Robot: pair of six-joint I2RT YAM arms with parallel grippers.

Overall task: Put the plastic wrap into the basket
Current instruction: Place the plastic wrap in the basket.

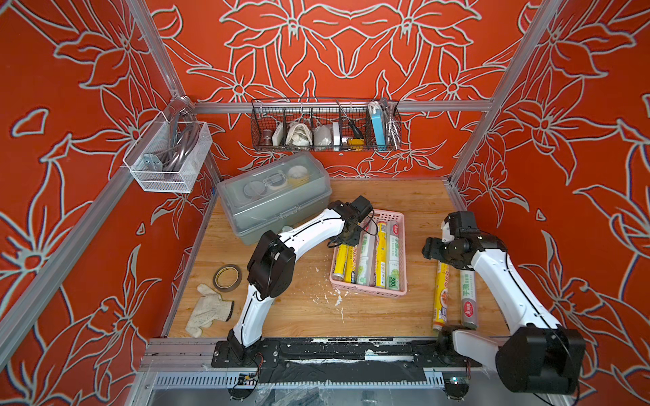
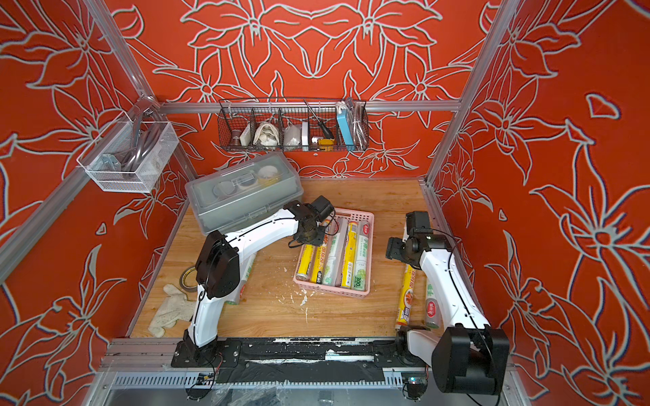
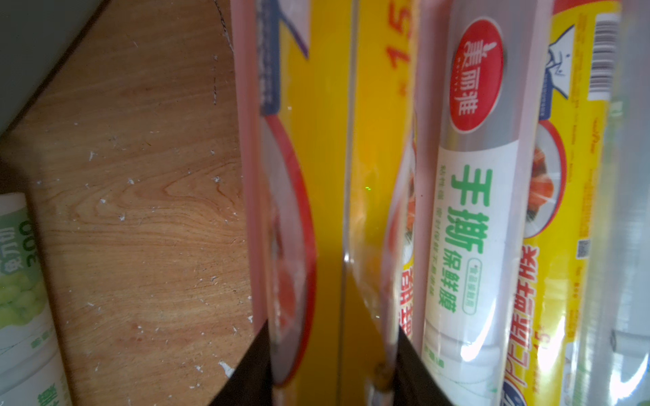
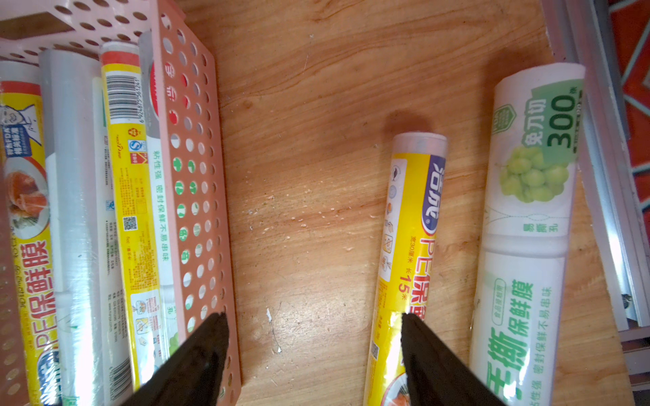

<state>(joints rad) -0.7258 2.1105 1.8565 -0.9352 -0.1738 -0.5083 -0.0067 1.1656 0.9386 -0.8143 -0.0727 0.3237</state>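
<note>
The right claw [image 4: 313, 316], jaws apart, hung between the basket [image 4: 218, 211] and the nearer loose yellow roll [image 4: 415, 211] (lying parallel to it).

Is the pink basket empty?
No. Several plastic wrap rolls lie side by side inside the basket; other rolls lie outside on the table.
</note>
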